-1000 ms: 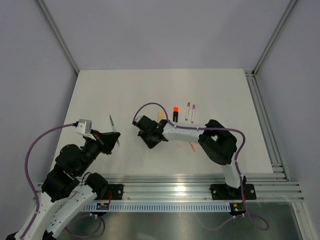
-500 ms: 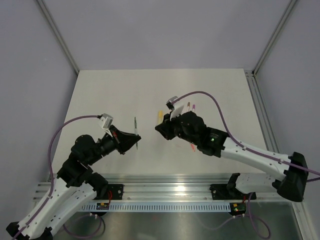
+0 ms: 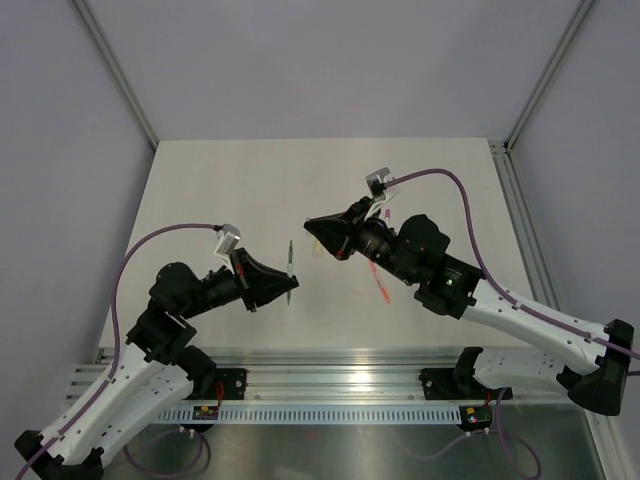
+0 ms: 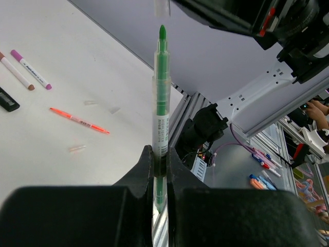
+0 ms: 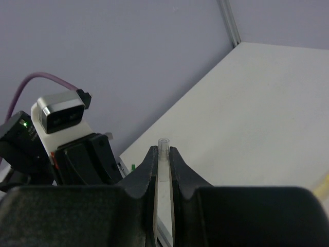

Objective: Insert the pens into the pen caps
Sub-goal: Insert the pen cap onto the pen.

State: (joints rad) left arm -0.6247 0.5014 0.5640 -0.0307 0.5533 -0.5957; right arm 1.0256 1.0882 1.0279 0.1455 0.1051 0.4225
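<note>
My left gripper (image 3: pixel 284 286) is shut on a thin green pen (image 3: pixel 290 268). In the left wrist view the pen (image 4: pixel 162 98) stands straight out of the gripper (image 4: pixel 160 154), green tip bare. My right gripper (image 3: pixel 309 225) is shut on a small clear cap (image 5: pixel 164 146), whose open end sticks out past the fingertips (image 5: pixel 152 154). The cap (image 4: pixel 162 6) hangs just beyond the pen's tip, close to in line with it and apart from it. Both grippers are raised above the table and face each other.
On the table lie an orange-red pen (image 4: pixel 79 121), two white pens with maroon (image 4: pixel 15 72) and purple (image 4: pixel 32 73) ends, a black highlighter (image 4: pixel 6 100) and small clear caps (image 4: pixel 77 148). The orange-red pen (image 3: pixel 383 290) lies under the right arm.
The left gripper has moved right with the green pen. The right arm has stretched out and risen, and its gripper now points left at the pen's tip.
</note>
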